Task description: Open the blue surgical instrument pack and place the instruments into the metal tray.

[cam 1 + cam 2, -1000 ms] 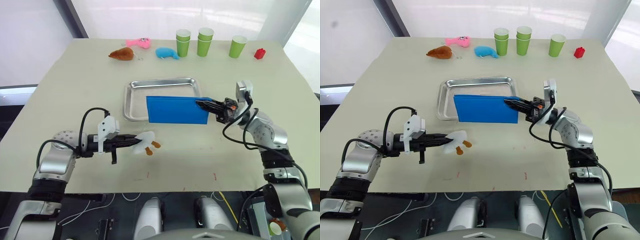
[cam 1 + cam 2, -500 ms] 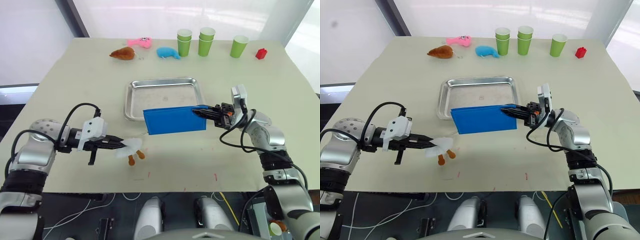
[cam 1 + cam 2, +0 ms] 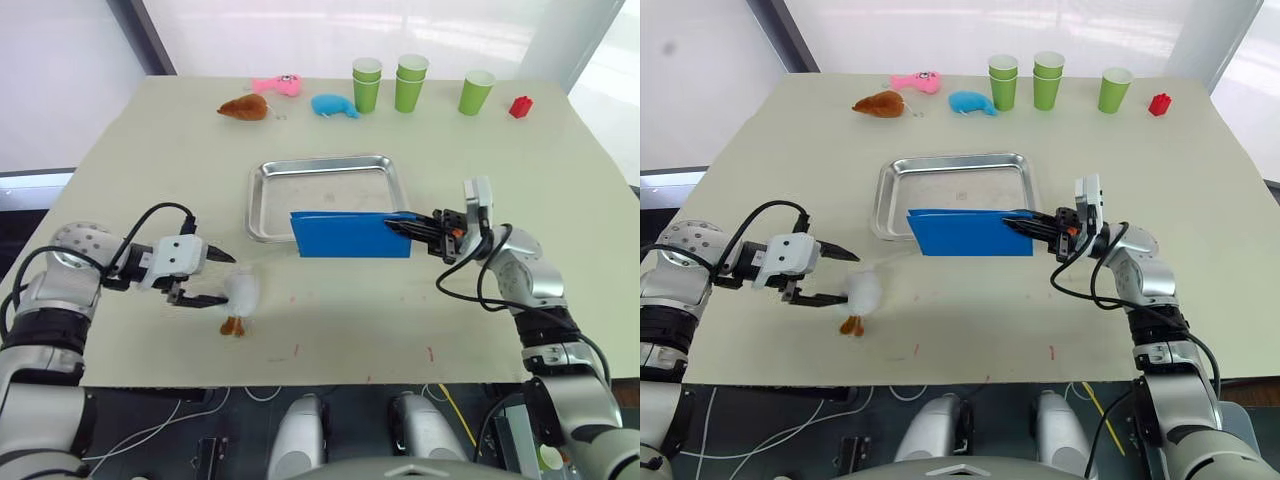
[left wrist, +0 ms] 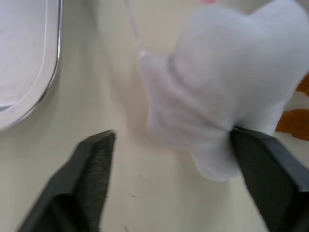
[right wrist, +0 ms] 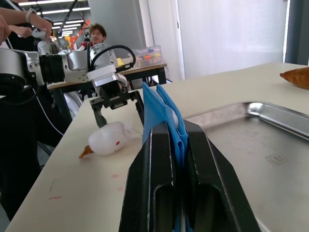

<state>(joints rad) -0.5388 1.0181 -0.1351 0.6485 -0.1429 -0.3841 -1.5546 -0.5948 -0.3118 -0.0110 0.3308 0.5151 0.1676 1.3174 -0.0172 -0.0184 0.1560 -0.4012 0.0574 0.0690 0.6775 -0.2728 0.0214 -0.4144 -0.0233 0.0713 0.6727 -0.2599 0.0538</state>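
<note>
The blue surgical instrument pack (image 3: 350, 234) is held folded over the near rim of the metal tray (image 3: 262, 203), with my right gripper (image 3: 400, 227) shut on its right edge. In the right wrist view the pack (image 5: 161, 107) stands between the shut fingers (image 5: 152, 159), beside the tray (image 5: 260, 145). The instruments are hidden. My left gripper (image 3: 224, 279) stands wide open to the tray's near left. A white plush duck (image 3: 241, 294) lies on the table against its lower finger (image 4: 263, 169).
Along the far edge stand two green paper cup stacks (image 3: 409, 83), a single green cup, a red block (image 3: 519, 107), and blue (image 3: 333, 105), pink (image 3: 277, 86) and brown (image 3: 243, 108) plush toys. People stand behind a desk in the right wrist view.
My left gripper has opened and let go of the white plush duck, which now lies on the table. The right gripper has turned the pack so it shows flatter.
</note>
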